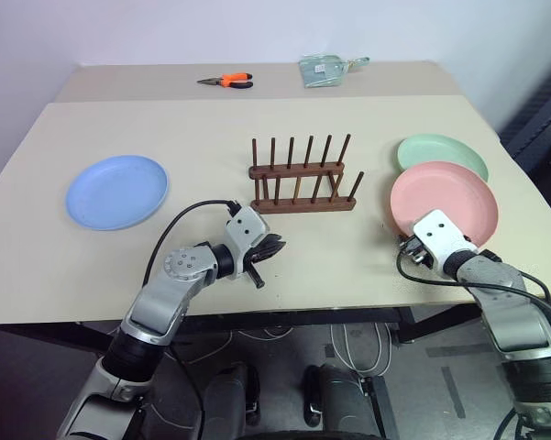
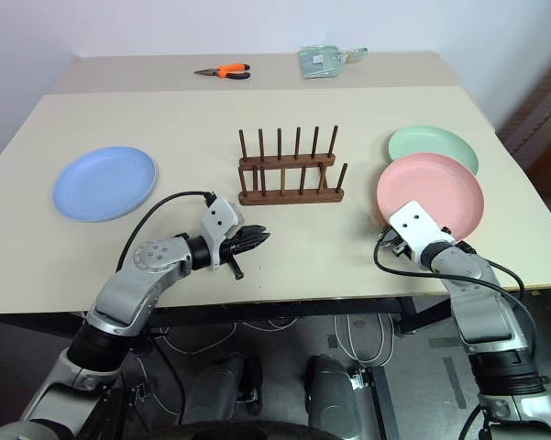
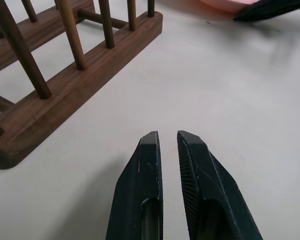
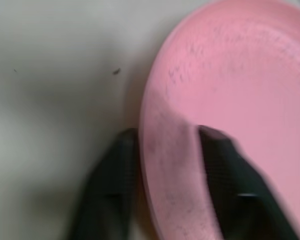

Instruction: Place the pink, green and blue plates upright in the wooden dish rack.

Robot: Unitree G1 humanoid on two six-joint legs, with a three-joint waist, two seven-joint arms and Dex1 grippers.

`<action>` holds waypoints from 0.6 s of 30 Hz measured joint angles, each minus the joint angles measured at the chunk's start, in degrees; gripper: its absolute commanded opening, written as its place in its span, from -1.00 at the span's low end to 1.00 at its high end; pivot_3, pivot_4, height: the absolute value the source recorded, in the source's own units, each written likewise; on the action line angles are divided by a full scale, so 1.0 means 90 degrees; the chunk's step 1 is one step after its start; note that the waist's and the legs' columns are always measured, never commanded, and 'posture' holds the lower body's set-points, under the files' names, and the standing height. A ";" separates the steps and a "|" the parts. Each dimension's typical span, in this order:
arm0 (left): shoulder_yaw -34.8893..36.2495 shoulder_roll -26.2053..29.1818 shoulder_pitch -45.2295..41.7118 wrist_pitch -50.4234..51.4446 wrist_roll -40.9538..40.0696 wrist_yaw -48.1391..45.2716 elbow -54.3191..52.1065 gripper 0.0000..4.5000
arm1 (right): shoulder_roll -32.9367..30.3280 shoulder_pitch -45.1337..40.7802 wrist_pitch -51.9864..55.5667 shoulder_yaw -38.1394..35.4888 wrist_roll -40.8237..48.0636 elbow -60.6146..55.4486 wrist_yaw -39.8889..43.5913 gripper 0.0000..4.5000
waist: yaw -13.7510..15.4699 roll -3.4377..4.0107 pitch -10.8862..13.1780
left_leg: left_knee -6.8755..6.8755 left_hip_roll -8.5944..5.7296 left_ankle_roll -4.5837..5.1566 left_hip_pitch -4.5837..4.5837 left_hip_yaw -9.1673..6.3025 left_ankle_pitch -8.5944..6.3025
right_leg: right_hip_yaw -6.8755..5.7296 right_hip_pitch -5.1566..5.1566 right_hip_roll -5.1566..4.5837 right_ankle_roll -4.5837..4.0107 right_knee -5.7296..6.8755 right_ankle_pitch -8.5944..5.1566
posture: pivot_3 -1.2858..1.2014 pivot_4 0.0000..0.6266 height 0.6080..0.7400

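Note:
The pink plate (image 1: 445, 197) lies flat at the table's right, overlapping the near rim of the green plate (image 1: 445, 154) behind it. My right gripper (image 4: 164, 132) straddles the pink plate's near-left rim, one finger outside and under it, the other on the inside, closing on the rim. Far to the left, the blue plate (image 1: 117, 191) lies flat. The wooden dish rack (image 1: 303, 174) stands empty in the middle. In front of the rack and a little left, my left gripper (image 1: 273, 247) hovers just above the table, shut on nothing, with its fingertips (image 3: 152, 142) pointing right past the rack's near rail.
Orange-handled pliers (image 1: 227, 81) and a clear plastic dustpan (image 1: 325, 69) lie on the far table. The table's front edge runs just under both wrists. Bare tabletop (image 1: 192, 137) spreads between the blue plate and the rack.

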 measured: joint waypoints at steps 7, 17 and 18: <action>-0.0012 -0.0052 0.0039 0.0000 0.0003 0.0012 -0.0002 -0.75 | -0.0149 0.0455 -0.0396 -0.0089 0.0056 -0.0574 0.0292 -0.99 | 0.0015 0.0002 0.0001 | -0.0001 0.0000 0.0004 -0.0003 -0.0002 -0.0002 | 0.0000 -0.0002 0.0000 0.0003 -0.0001 -0.0002 | 0.03 -0.52 1.00; 0.0077 0.0014 0.0193 0.0006 -0.0009 -0.0005 0.0009 -0.75 | -0.0377 -0.0844 0.0846 -0.2119 0.3571 -0.1973 0.1382 -0.99 | 0.0034 0.0008 0.0009 | 0.0003 0.0003 0.0018 -0.0002 -0.0003 -0.0012 | 0.0004 -0.0004 -0.0008 -0.0001 -0.0005 0.0002 | 0.03 -0.52 1.00; 0.0081 -0.0001 0.0173 0.0004 -0.0027 -0.0017 -0.0003 -0.75 | -0.0257 -0.1345 0.1258 -0.2260 0.4277 -0.2043 0.1233 -0.99 | 0.0035 0.0010 0.0009 | 0.0002 0.0003 0.0024 -0.0002 -0.0007 -0.0015 | 0.0002 -0.0003 -0.0009 -0.0001 -0.0003 0.0001 | 0.03 -0.52 1.00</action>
